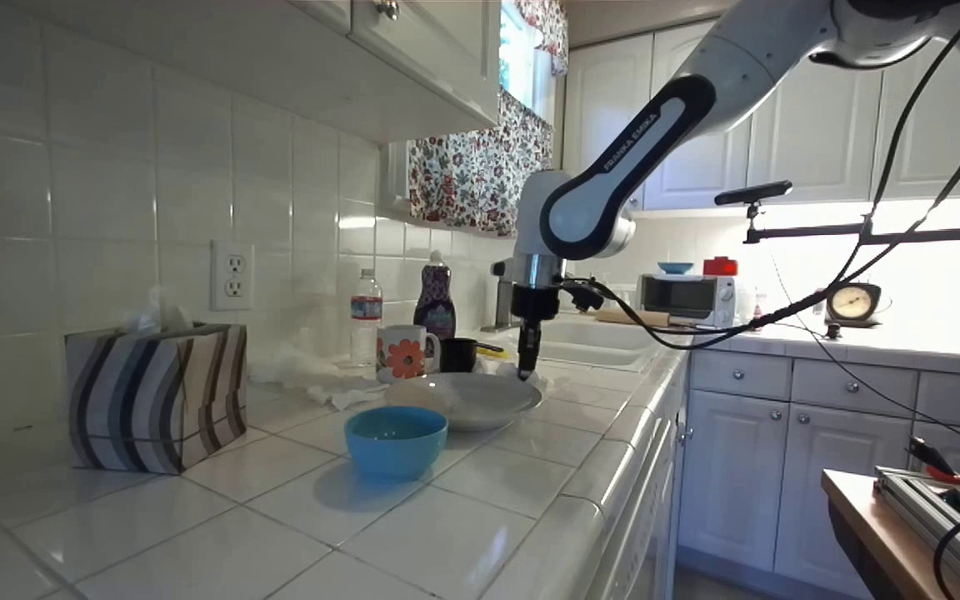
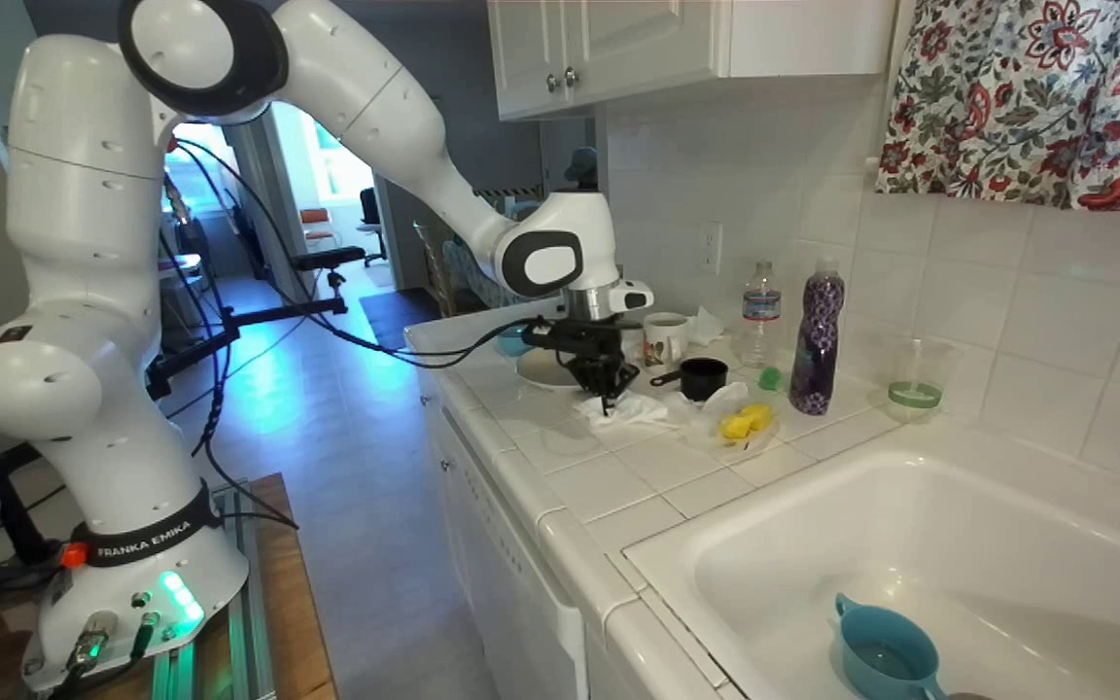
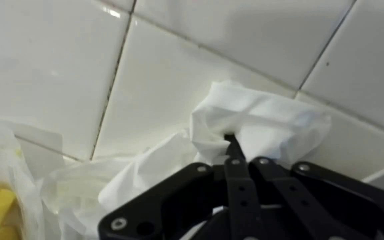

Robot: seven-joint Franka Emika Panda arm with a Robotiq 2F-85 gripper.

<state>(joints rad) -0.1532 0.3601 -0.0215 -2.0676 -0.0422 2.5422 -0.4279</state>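
Above the tiled worktop (image 2: 594, 491), your tool (image 3: 234, 146) stands narrow, its tip in the crumpled tissue (image 3: 272, 123) lying there; whether it pinches, I cannot tell. Gripping seems in hand; the next move probably needs a sure hold.

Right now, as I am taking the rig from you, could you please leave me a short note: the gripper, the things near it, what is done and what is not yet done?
Gripper: closed, its tip in the folds of the crumpled white tissue. Whether the hold is firm, I cannot tell.
Things: the tissue lies on the tiled counter; near it are the yellow item, small black pan and pale dish.
Done: the tip is at the tissue, with the fingers together.
Left: the tissue is not yet lifted clear of the counter.
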